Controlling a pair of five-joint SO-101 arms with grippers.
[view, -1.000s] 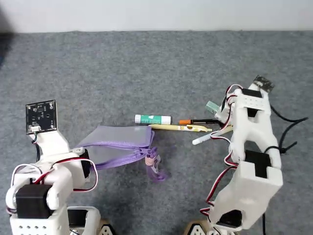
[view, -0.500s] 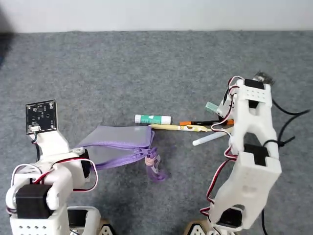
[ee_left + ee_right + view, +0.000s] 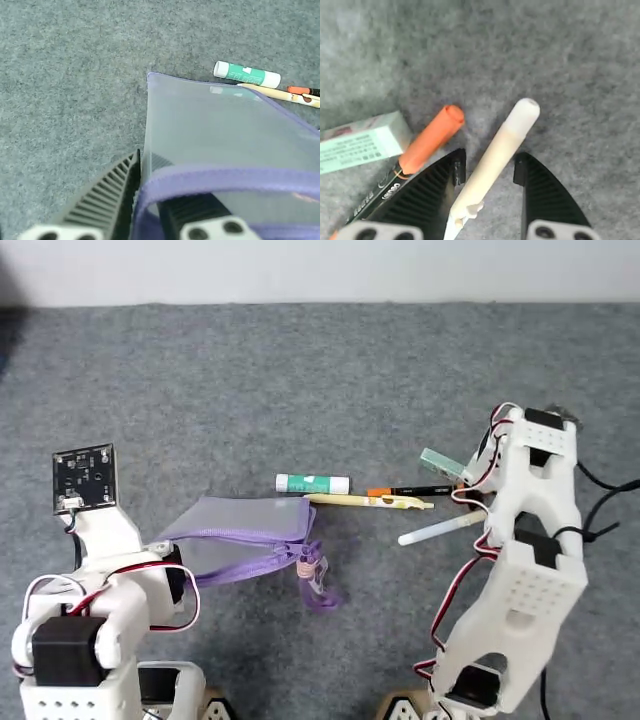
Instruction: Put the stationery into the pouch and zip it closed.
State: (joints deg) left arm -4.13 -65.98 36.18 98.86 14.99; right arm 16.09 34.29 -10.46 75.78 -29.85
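**Gathering yet to begin: pouch gripped, every piece of stationery out on the mat**

Nothing has gone into the pouch, judging by the high view. The translucent purple bag is at lower left of centre, its left end held up off the grey mat, with its zip pull trailing off the right-hand corner. All five pieces sit outside it, in a loose row across the middle of the frame. A green-and-white glue stick lies just above the pouch's upper right corner. A cream pen lies beside the glue stick, and an orange-capped black pen comes next to the right. A mint eraser and a white pen lie close to the right arm. Loading and zipping both appear to remain.

The left gripper is clamped on the pouch's purple zip-side rim at its left end. That arm is folded low in the lower left corner. Whether the mouth is properly parted cannot be told.

The right gripper is spread, one finger on each side of the white pen's barrel, with a gap showing on both sides. The orange cap and the eraser lie just beside it. That arm rises from the lower right edge to mid-right, wrist pitched down over the pen, apparently poised for the first pick.
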